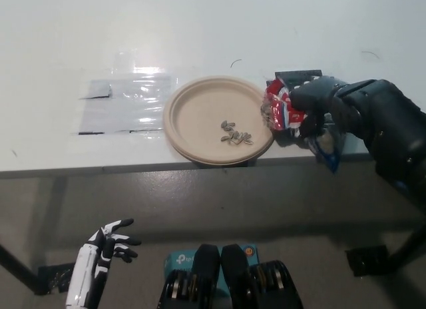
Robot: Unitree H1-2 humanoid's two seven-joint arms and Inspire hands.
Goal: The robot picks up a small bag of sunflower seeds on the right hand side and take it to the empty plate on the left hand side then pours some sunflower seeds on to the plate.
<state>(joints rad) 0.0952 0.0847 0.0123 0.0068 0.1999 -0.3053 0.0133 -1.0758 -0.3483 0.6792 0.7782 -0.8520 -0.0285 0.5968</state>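
seeds (237, 134) on plate (193, 116), bag (283, 112) seemingly touching its right rim

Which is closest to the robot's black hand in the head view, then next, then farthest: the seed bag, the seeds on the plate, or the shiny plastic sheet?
1. Seed bag: held in the right hand.
2. Seeds: on the plate, to the hand's left.
3. Plastic sheet: far left, beyond the plate.

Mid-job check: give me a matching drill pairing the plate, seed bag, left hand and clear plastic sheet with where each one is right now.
1 paper plate
2 seed bag
3 left hand
4 plastic sheet

A held in the right hand at the plate's right rim
B flat on the table, left of the plate
C low at the picture's lower left, empty
D at the table's near edge, a few seeds on it

1-D, 2-A, 3-C, 4-B
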